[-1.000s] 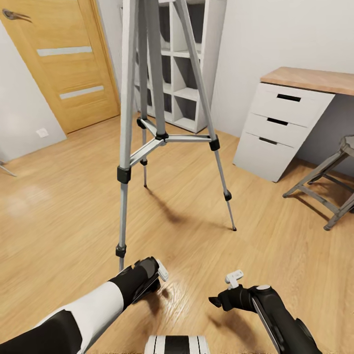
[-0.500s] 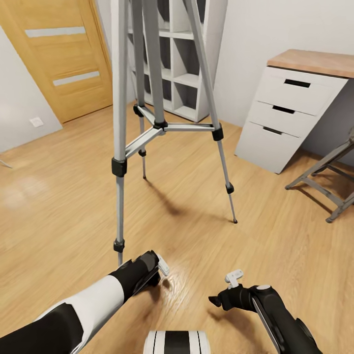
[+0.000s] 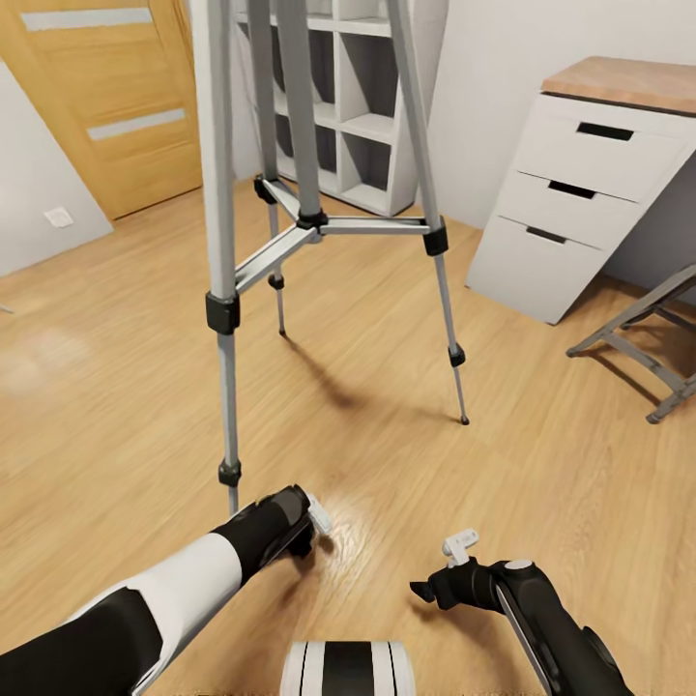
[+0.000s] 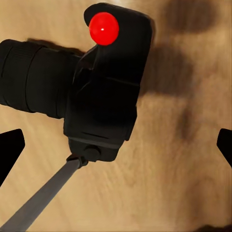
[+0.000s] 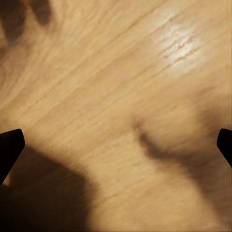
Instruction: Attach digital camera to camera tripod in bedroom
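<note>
Digital camera (image 4: 104, 92), red button facing the wrist camera, sits between the left end effector's (image 3: 305, 522) wide-spread fingers, over the floor (image 3: 541, 454) by the camera tripod's (image 3: 300, 217) near leg. Close squarely on the body, clear of the lens, before lifting. Right end effector (image 3: 456, 553) is wide and empty.

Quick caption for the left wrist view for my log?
Black camera with red button seen between the open left gripper's fingertips, a tripod leg crossing below, over plank floor.
</note>
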